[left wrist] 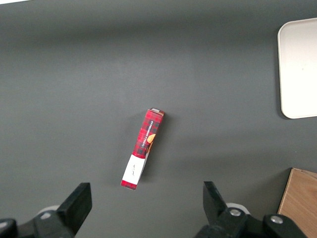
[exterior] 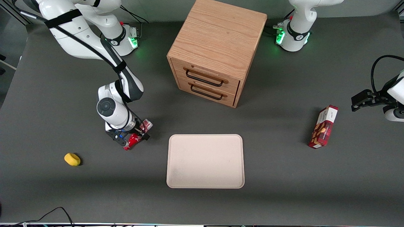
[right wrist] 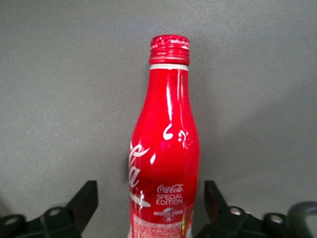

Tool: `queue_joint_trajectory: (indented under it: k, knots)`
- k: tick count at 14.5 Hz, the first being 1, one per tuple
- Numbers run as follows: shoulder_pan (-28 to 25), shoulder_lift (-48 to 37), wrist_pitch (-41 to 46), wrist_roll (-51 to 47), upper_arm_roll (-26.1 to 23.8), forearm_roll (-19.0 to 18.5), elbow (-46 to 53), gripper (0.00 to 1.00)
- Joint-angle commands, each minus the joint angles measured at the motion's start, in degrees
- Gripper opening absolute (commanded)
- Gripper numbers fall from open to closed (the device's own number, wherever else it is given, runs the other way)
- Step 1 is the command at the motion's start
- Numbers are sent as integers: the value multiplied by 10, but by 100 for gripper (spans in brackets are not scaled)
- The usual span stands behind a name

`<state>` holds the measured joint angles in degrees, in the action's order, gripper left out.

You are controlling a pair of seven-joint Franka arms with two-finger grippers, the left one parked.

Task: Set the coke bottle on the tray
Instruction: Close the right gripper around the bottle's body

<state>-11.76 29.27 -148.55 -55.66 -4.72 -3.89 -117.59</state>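
— Front view first. Where is the gripper [exterior: 134, 137]?

— Low over the table [exterior: 284, 189], in the middle band of the frame toward the working arm's end. It straddles the coke bottle [exterior: 131, 142], which looks tipped over, cap end nearer the camera and silvery base farther off.

— And the tray [exterior: 205, 160]?

— Lower centre of the frame, flat, with nothing on it. The bottle is just beside it, toward the working arm's end, apart from its rim.

— Anything else?

— A wooden drawer cabinet [exterior: 214, 47] at upper centre, its handles facing the tray. A small yellow object [exterior: 72, 159] lies nearer the camera than the gripper. A red snack box [exterior: 323, 127] lies toward the parked arm's end.

— Left wrist view?

— The snack box [left wrist: 142, 148] sits mid-frame on the grey surface. A corner of the tray [left wrist: 299, 69] shows at the right edge.

— Right wrist view?

— The coke bottle [right wrist: 166, 148] runs lengthwise between the gripper [right wrist: 150, 198] fingers [right wrist: 86, 198]. The jaws are spread. Grey table shows between one finger and the red body, and the other finger is close against it. So it is parted around the bottle, not clamped.
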Motion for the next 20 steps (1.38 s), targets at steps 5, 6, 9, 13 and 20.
queue_joint_trajectory:
  k: [5, 6, 9, 13, 20]
  knots:
    - [-1, 1, -11, -30, 1, -42, -5, 0]
    - [-1, 0, -11, -31, 1, -42, -5, 0]
    - [1, -1, -10, -31, 1, -42, -5, 0]
    - [7, -11, -3, -25, 1, -42, -4, 0]
    - [13, -51, 197, 16, 1, -33, 129, 0]
